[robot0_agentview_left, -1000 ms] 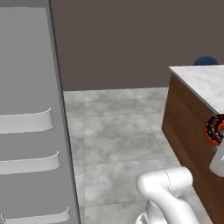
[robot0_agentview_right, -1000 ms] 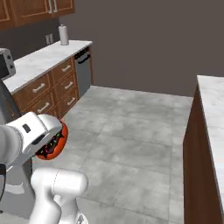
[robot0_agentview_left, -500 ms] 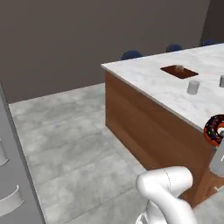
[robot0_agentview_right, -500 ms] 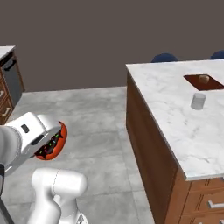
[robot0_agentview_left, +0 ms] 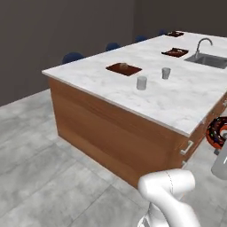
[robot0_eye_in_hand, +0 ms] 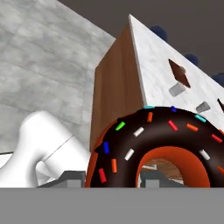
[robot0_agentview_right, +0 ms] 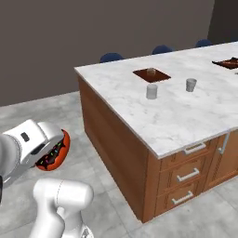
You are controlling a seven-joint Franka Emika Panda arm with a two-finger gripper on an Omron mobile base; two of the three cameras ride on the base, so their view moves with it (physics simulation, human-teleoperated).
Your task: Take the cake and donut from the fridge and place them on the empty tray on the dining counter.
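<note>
half-done at best, judging by the layout: carrying the donut (robot0_eye_in_hand: 131,140) clenched in the end effector (robot0_eye_in_hand: 113,177), holding it short of the table (robot0_agentview_left: 177,106), above the level of its marble top. looking toward the nearest tray (robot0_agentview_left: 123,68), lying well apart, far across the table beyond its near edge and behind a grey cup (robot0_agentview_left: 141,83). noting a small pale thing already sitting on that tray, too small to name. seeing two more dark trays (robot0_agentview_left: 175,52) farther right, near the sink (robot0_agentview_left: 208,60). needing, probably, to be bringing the donut over the table's edge and reaching far forward.
</note>
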